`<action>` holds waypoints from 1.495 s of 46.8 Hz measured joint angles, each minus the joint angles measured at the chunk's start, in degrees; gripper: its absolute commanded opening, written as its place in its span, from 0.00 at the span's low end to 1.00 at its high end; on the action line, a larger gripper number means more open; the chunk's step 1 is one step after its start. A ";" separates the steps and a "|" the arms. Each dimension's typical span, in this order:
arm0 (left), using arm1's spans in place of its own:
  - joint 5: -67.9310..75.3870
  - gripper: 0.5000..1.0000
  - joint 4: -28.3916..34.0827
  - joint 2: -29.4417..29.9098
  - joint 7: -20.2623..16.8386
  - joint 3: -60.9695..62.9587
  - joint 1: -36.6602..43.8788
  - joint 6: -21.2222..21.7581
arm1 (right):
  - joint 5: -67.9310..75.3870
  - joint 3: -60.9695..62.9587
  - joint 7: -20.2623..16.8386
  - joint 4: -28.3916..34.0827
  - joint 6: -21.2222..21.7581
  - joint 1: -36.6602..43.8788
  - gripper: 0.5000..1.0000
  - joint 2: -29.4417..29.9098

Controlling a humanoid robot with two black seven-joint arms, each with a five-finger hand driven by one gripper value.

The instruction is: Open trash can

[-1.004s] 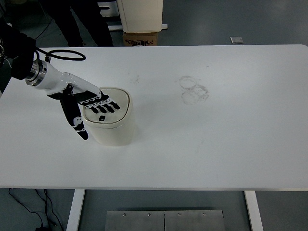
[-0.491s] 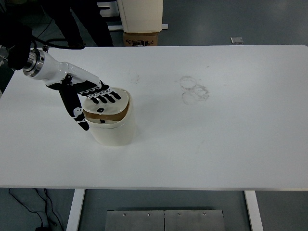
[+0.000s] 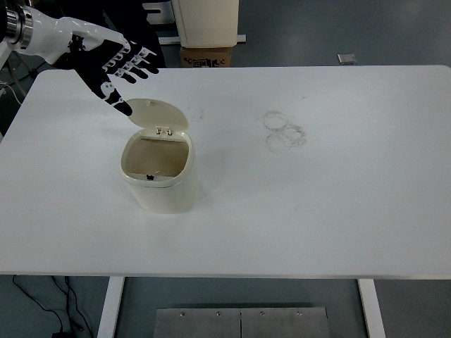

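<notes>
A cream trash can stands on the left half of the white table. Its lid is swung up and back on the far hinge, and the inside shows open and brownish. My left hand hovers above and behind the can at the upper left, fingers spread, palm down, holding nothing. Its thumb tip is at the lid's left edge. The right arm does not show.
Faint ring marks stain the table's middle. Beyond the far edge stand a cream cabinet with a cardboard box below it, and a person's dark legs.
The left hand, which lay on the closed lid, has lifted up and back to the far left. The lid has sprung open.
</notes>
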 measured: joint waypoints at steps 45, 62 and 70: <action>-9.31 1.00 21.53 9.48 -0.43 -38.70 36.17 5.51 | 0.00 0.00 -0.01 0.01 0.00 0.00 0.98 0.00; -12.85 1.00 28.41 3.41 -5.33 -53.49 47.79 13.91 | 0.00 0.00 -0.02 0.00 0.00 -0.01 0.98 0.00; -12.92 1.00 37.64 -1.17 -7.50 -59.76 52.79 13.86 | 0.00 0.00 -0.01 0.00 0.00 0.00 0.98 0.00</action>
